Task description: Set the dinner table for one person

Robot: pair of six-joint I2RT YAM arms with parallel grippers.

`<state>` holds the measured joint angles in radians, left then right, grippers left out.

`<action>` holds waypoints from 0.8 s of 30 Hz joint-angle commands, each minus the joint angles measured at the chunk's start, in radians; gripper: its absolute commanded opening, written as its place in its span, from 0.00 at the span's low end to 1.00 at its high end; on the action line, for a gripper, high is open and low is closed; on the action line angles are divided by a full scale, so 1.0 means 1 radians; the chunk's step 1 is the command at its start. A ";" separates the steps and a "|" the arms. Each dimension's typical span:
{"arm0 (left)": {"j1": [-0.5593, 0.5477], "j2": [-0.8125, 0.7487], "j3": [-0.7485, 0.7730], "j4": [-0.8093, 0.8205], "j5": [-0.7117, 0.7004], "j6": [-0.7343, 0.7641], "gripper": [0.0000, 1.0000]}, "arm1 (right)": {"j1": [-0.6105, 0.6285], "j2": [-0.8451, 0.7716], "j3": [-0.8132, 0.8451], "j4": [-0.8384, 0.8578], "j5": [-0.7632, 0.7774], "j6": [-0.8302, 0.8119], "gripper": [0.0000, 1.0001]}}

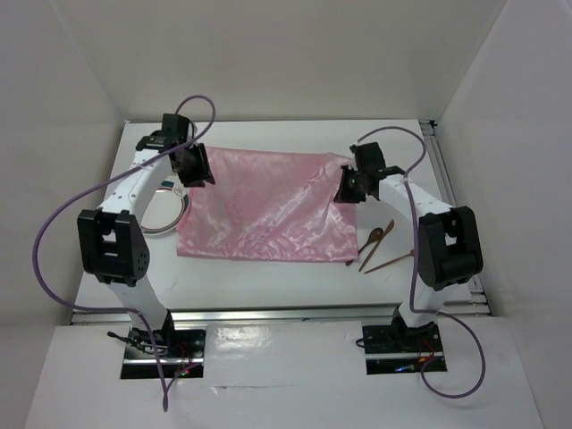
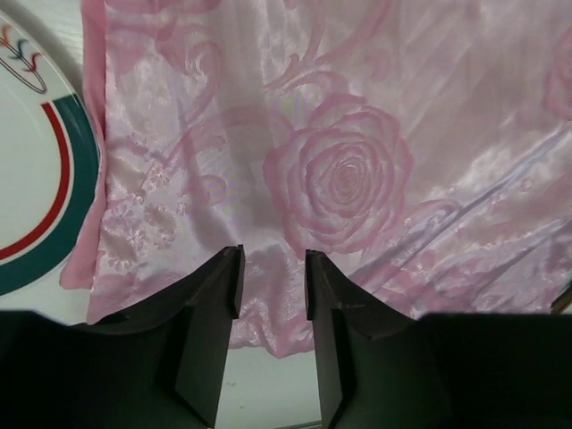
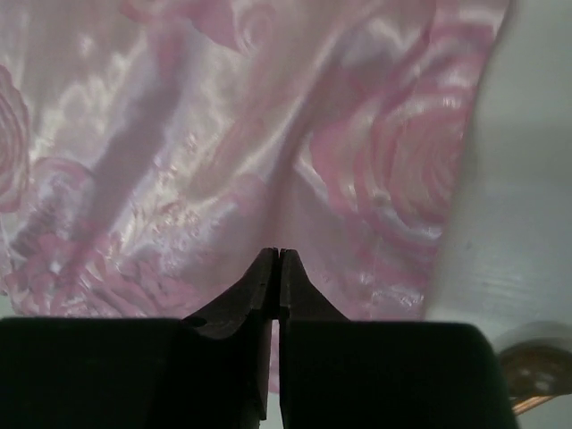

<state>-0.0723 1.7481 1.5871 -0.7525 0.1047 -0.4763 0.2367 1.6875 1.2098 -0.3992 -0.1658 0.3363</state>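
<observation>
One desk [image 1: 268, 281]: white, flat and rectangular, railed in metal along the edges. Spread beneath everything else, filling the middle of the top view, with both arm bases at its near edge.

On it, one pink cloth [image 1: 259, 206]: shiny, patterned with roses, laid roughly central. Mostly flat, but rumpled and raised at the far right corner.

Left of the cloth, one plate [image 2: 36, 170]: white, with a teal band and a thin red ring. Flat on the desk, partly hidden under the left arm from above, and right against the cloth's edge; over or under it, cannot tell. On its face, only a small painted motif in view.

Right of the cloth, brown wooden utensils [image 1: 377, 246]: long-handled, slantwise and close together on bare desk. Two at least, perhaps three; exact count unclear from above.

Left fingers [image 2: 231, 286]: two, black, parted, gripping nothing. Poised over the cloth near its far left corner, with only rose-patterned fabric and a strip of desk visible through the gap.

Right fingers [image 3: 268, 286]: two, black, pressed tip to tip at the cloth's far right corner. Pinched on a fold of it, judging by the creases gathered toward the tips; somewhat blurred in the wrist view.
</observation>
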 commanded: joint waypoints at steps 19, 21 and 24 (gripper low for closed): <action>-0.070 0.179 -0.139 0.074 -0.033 -0.036 0.55 | -0.039 0.058 -0.161 -0.024 0.007 0.187 0.00; -0.070 0.205 -0.130 0.065 -0.033 -0.036 0.55 | -0.059 0.115 -0.119 -0.076 0.058 0.198 0.00; -0.080 0.260 -0.073 -0.002 -0.042 -0.025 0.56 | -0.100 0.179 -0.069 -0.151 0.136 0.242 0.00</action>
<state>-0.1455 1.9636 1.4513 -0.7082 0.0711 -0.5022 0.1730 1.8095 1.0866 -0.4717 -0.1623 0.5350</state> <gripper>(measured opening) 0.557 0.038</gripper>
